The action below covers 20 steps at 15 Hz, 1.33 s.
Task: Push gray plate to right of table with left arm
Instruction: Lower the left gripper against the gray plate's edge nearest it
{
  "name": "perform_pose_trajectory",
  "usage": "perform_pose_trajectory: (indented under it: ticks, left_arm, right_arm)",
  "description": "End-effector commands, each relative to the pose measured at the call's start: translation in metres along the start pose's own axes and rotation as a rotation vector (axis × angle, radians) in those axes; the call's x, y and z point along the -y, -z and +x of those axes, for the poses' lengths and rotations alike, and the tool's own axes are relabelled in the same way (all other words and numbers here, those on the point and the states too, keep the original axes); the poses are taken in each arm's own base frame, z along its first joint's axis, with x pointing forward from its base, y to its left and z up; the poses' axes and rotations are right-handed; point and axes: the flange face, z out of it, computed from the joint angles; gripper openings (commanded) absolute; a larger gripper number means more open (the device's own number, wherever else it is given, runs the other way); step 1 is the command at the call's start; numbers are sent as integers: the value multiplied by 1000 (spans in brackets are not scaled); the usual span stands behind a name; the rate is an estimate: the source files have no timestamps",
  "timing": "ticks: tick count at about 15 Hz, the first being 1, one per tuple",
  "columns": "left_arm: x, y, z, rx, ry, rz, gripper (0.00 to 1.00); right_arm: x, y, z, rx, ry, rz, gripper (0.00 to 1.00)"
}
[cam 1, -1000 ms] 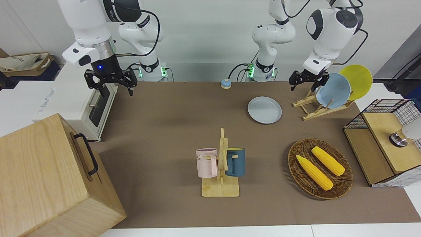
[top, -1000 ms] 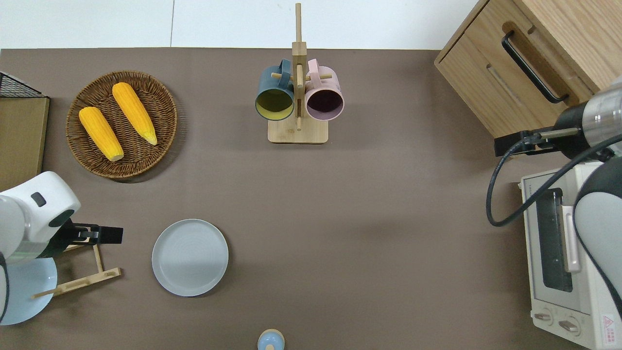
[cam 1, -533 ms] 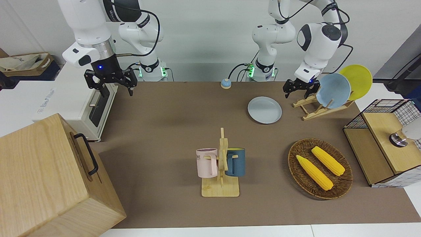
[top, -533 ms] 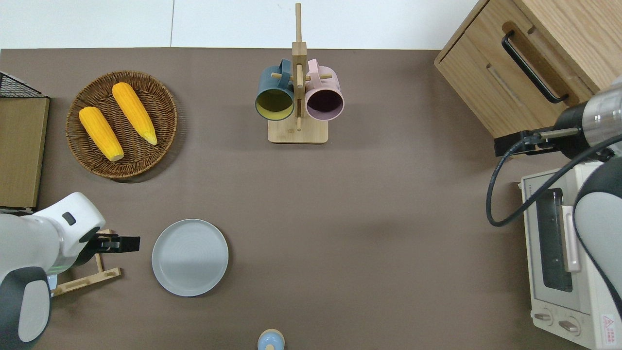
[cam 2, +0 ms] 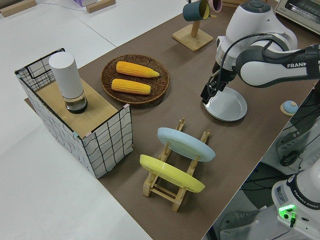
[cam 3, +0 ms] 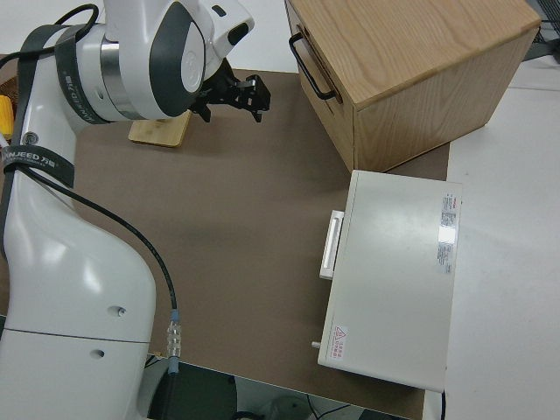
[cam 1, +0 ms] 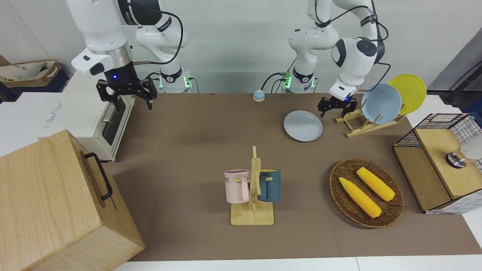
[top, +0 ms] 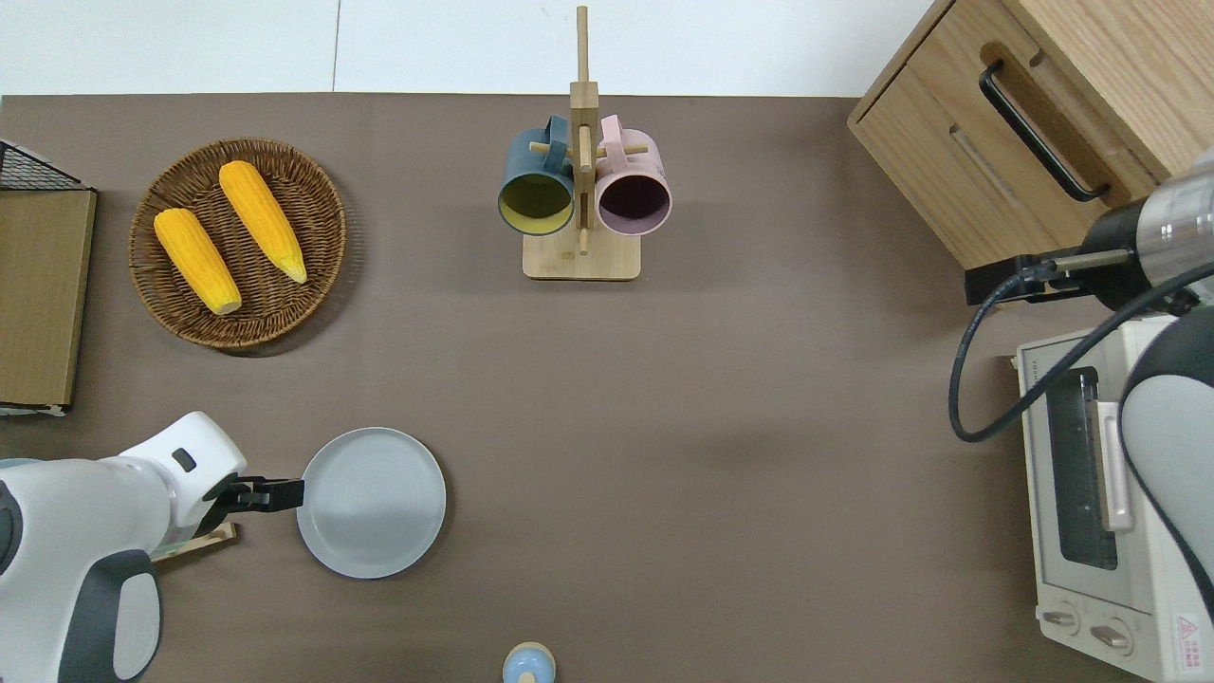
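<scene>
At the gray plate (top: pixel 371 502) rim, left gripper (top: pixel 285 493), jaws open

toaster oven (top: pixel 1110 493) cut off, cabinet (cam 1: pixel 56 203) cropped

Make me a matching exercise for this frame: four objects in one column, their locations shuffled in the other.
Objects:
1. gray plate
2. corn cobs
3. blue plate
4. pink mug

Locations:
A. in the wicker basket
B. hanging on the mug stand
C. flat on the table
D. propped in the wooden dish rack

Pairs: 1-C, 2-A, 3-D, 4-B
</scene>
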Motion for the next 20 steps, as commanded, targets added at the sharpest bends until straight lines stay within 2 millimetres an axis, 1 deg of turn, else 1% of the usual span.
perform_pose_trajectory:
  ticks: [1,5,6,11,15,18,19,20]
  left_arm:
    - [-7,-15,-11,-19,-9,-21,993]
    - [-13,-57,-11,-29,-22,-18,993]
    - [-13,-63,-9,-26,-18,-18,993]
    - [-13,-78,-14,-9,-21,-17,991]
    - [-15,-83,-14,1,-24,-17,981]
    - [-15,-89,-14,11,-24,-17,952]
    - [-15,-89,-13,8,-24,-17,931]
    - [-15,-90,-13,5,-24,-16,881]
  right_arm:
    - [1,4,-1,-6,-6,7,983]
    - [1,4,-1,-6,-6,7,983]
    - [1,4,-1,-5,-6,7,983]
    - [1,4,-1,-6,-6,7,983]
    - [2,4,-1,-5,-5,7,983]
    - [1,4,-1,-5,-6,7,983]
    - [1,4,-1,-6,-6,7,983]
    - [1,4,-1,-5,-6,7,983]
